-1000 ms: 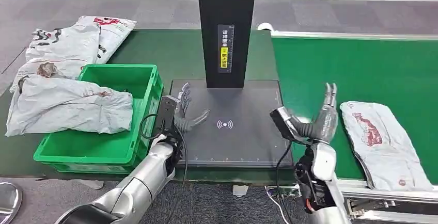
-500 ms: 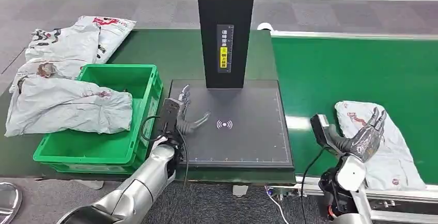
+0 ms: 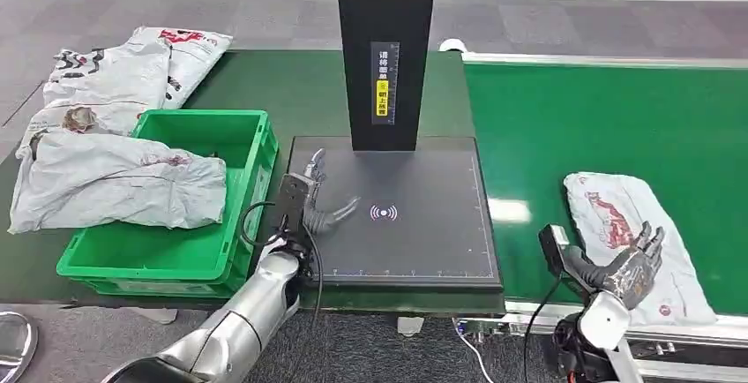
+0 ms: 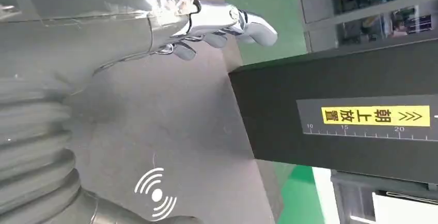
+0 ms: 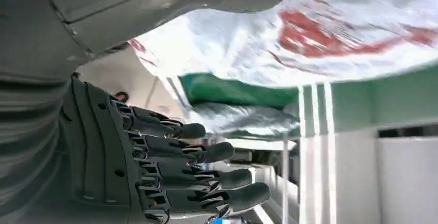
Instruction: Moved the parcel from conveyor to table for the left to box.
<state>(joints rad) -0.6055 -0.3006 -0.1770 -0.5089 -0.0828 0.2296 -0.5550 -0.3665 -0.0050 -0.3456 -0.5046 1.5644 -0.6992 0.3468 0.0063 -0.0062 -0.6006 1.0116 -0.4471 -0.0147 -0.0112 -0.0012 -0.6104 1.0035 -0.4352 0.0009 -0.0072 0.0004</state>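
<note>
A grey-white parcel bag with red print [image 3: 637, 235] lies flat on the green conveyor [image 3: 600, 127] at the right. My right hand [image 3: 628, 270] hangs over the parcel's near end, fingers spread, holding nothing; the right wrist view has the parcel [image 5: 330, 33] close in front of the spread fingers [image 5: 206, 172]. My left hand [image 3: 316, 199] rests open over the left part of the black scanner plate [image 3: 415, 242], and its fingers [image 4: 227, 25] hover over the grey plate surface in the left wrist view. The green box [image 3: 123, 264] stands to the left of the plate.
A black scanner post [image 3: 385, 48] with a yellow label rises behind the plate. One grey parcel [image 3: 115, 184] lies across the green box, and more parcels [image 3: 115, 74] are piled on the table behind it. The conveyor's metal edge [image 3: 688, 339] runs by my right arm.
My right hand has swung from beside the scanner plate rightward and down onto the near end of the conveyor parcel. The parcel has drifted slightly left. My left hand has barely moved.
</note>
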